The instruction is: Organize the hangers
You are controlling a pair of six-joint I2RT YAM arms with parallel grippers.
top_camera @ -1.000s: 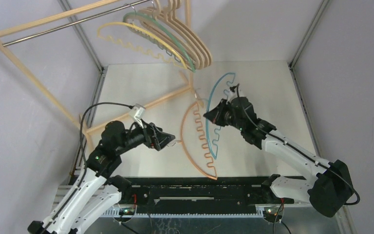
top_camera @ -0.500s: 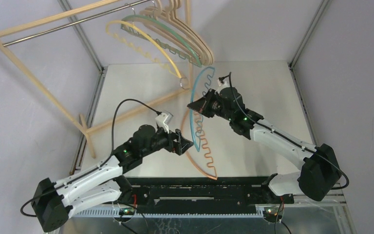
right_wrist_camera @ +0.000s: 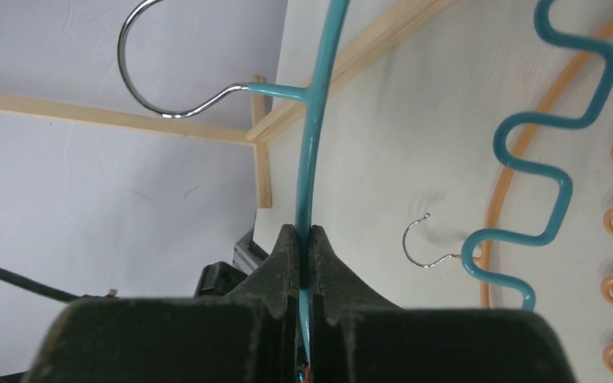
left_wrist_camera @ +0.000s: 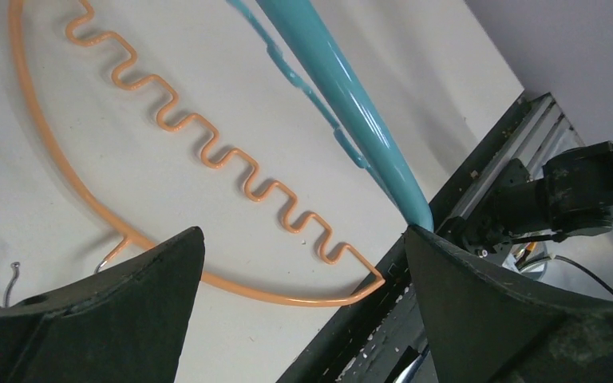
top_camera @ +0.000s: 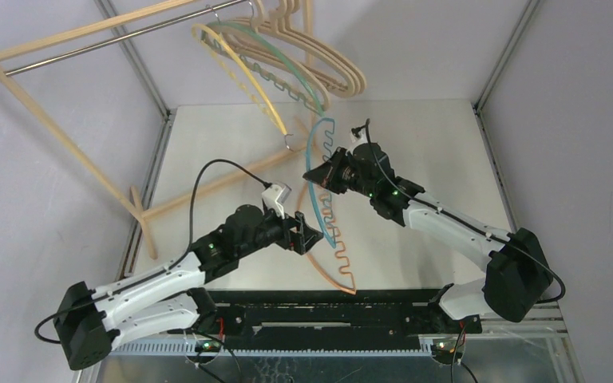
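teal hanger (left_wrist_camera: 342, 89) — orange hanger (left_wrist_camera: 287, 301) beneath, rack (top_camera: 48, 120) beyond

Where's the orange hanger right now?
Top view: the orange hanger lies flat on the table, centre-front, just right of the open left end effector and beneath the teal hanger gripped by the right end effector.

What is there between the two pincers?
In the top view, the teal hanger: the right pincer grips it, its arc running toward the open left pincer.
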